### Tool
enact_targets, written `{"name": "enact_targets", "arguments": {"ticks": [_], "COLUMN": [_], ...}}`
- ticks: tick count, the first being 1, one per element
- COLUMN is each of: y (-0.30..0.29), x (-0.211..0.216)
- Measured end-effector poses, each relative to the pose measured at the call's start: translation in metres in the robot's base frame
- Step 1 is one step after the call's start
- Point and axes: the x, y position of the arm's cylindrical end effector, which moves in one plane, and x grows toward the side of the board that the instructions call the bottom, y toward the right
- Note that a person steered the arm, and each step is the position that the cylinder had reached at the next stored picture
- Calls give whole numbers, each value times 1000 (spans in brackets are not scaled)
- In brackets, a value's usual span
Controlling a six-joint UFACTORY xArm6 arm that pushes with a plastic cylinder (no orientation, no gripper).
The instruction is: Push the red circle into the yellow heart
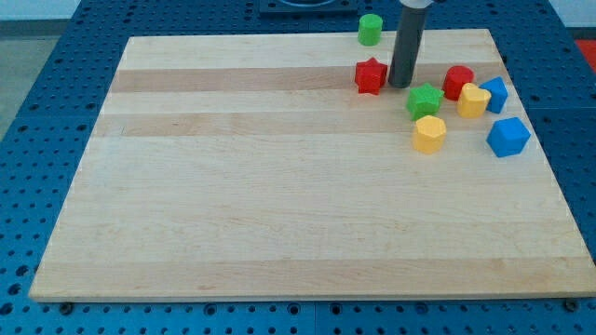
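Note:
The red circle (457, 81) sits near the view's top right on the wooden board (279, 205). The yellow heart (473, 100) lies just below and right of it, touching or nearly touching. My tip (401, 86) stands between the red star (371, 75) on its left and the green star (425, 100) below right. The tip is about a block's width to the left of the red circle and apart from it.
A yellow hexagon (429, 134) lies below the green star. A blue block (494, 94) sits right of the yellow heart and another blue block (507, 137) below it. A green cylinder (371, 29) stands at the board's top edge.

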Motion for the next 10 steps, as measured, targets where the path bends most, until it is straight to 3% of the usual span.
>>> {"name": "enact_targets", "arguments": {"ticks": [3, 7, 10], "y": [52, 54, 38], "x": [-10, 66, 55]}}
